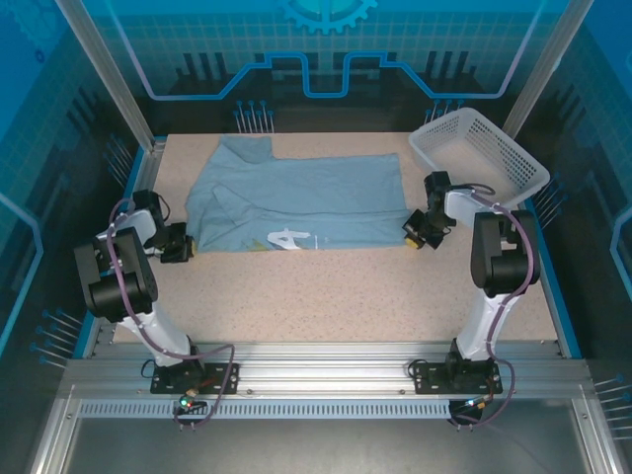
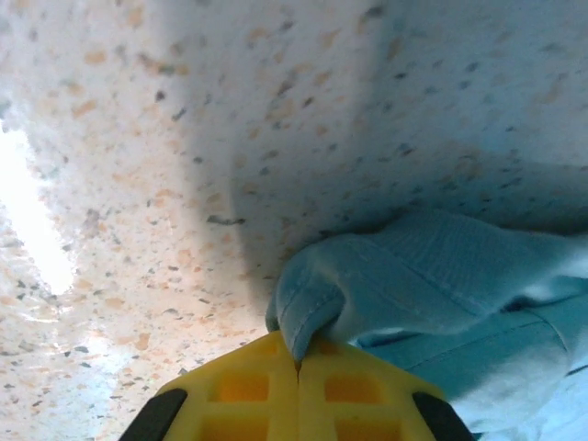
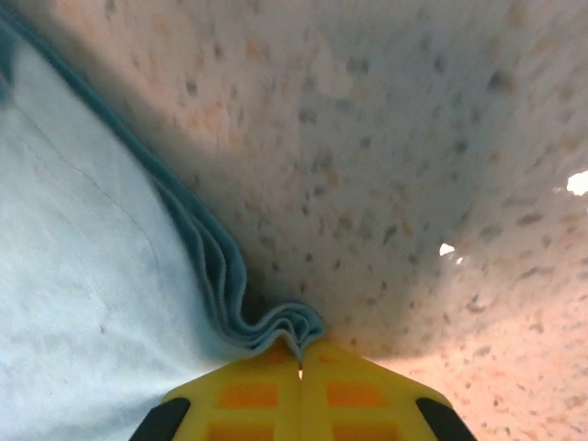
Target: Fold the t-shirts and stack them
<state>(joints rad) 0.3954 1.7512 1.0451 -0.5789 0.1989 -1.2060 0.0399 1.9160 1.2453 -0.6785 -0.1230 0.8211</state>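
A light grey-blue t-shirt (image 1: 296, 197) lies spread across the back half of the table, folded over lengthwise, with a bit of white print (image 1: 289, 240) showing at its near edge. My left gripper (image 1: 186, 245) is low at the shirt's near-left corner, shut on a hemmed fold of the cloth (image 2: 308, 308). My right gripper (image 1: 413, 233) is at the near-right corner, shut on several stacked layers of the shirt's edge (image 3: 276, 333). Both sets of yellow fingers (image 2: 248, 386) (image 3: 354, 395) rest close to the tabletop.
A white lattice basket (image 1: 481, 153) stands tilted at the back right corner, just behind the right arm. The speckled tabletop (image 1: 326, 296) is bare in front of the shirt. Blue side rails and frame posts bound the table.
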